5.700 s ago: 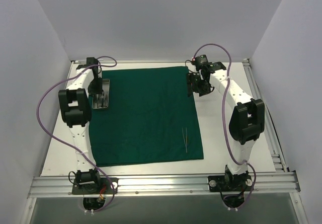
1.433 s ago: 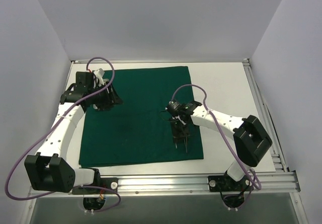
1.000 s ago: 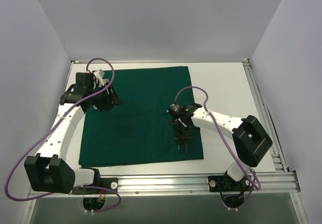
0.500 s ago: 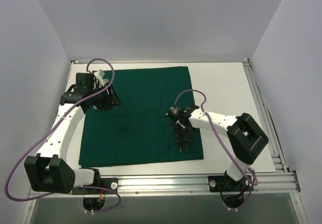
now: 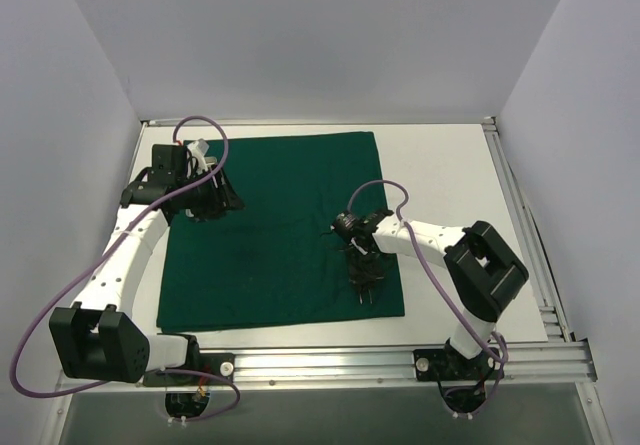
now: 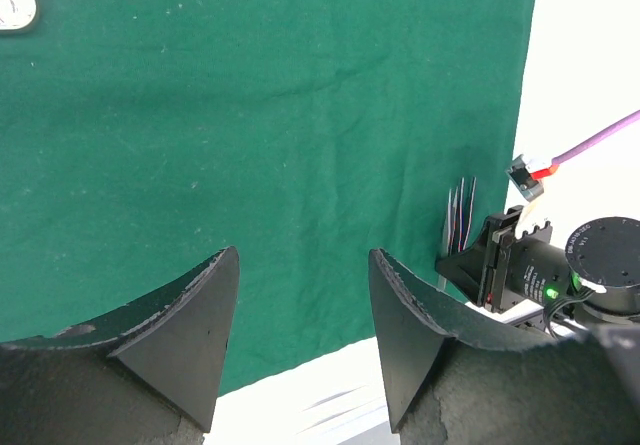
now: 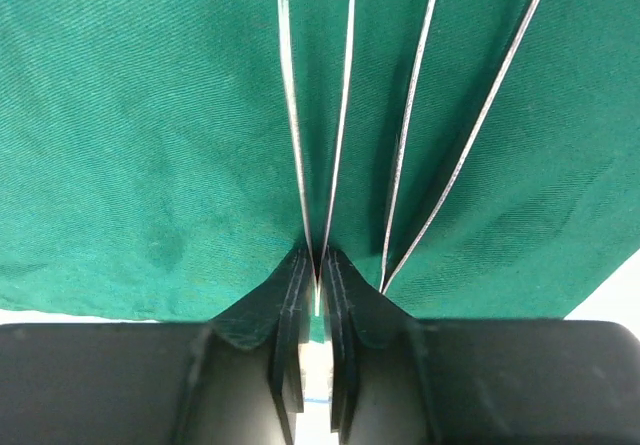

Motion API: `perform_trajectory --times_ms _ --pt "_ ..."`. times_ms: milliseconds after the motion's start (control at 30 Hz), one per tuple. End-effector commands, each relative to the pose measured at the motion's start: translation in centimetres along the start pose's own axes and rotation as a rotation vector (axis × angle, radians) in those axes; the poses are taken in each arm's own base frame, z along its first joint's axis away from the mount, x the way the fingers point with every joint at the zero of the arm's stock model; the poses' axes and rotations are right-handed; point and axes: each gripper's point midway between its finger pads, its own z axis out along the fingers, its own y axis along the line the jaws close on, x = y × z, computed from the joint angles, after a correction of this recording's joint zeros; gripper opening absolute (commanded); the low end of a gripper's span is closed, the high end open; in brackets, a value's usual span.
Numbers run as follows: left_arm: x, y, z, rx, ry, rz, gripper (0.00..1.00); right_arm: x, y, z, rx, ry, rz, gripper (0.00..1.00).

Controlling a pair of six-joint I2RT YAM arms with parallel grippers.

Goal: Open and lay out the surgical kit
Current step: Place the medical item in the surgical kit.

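Observation:
The dark green cloth (image 5: 280, 225) lies spread flat on the table. My right gripper (image 5: 363, 283) is low over its front right part. In the right wrist view its jaws (image 7: 318, 255) stand a narrow slit apart around the joined end of steel tweezers (image 7: 294, 115), which lie on the cloth (image 7: 150, 115). A second pair of tweezers (image 7: 400, 195) lies just to the right of them. My left gripper (image 5: 205, 200) hovers over the cloth's back left part, open and empty (image 6: 302, 265). A pale corner of the metal tray (image 6: 12, 0) shows at the edge of the left wrist view. Scissors are out of view.
White walls close the table in on the left, back and right. A metal rail (image 5: 330, 365) runs along the front edge. The right arm's purple cable (image 5: 385, 190) loops above the cloth's right edge. Bare white table (image 5: 450, 165) lies to the right of the cloth.
The right gripper has crept a little toward the front edge, its elbow swinging left, and its jaws have nearly closed. The left arm has risen and moved away from the tray.

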Motion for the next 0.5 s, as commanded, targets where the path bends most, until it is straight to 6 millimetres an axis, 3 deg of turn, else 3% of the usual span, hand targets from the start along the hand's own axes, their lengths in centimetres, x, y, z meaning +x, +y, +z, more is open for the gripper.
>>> perform_trajectory --times_ms 0,300,467 --pt "0.0 -0.2 0.2 0.025 -0.001 0.022 0.63 0.4 -1.0 0.1 0.040 0.015 -0.001 0.11" --pt "0.1 -0.1 0.3 0.028 0.003 0.027 0.64 0.3 -0.9 0.0 0.040 0.017 -0.001 0.22" --pt "0.1 0.1 0.4 0.025 0.003 0.027 0.64 -0.5 -0.6 -1.1 0.038 -0.012 -0.005 0.29"
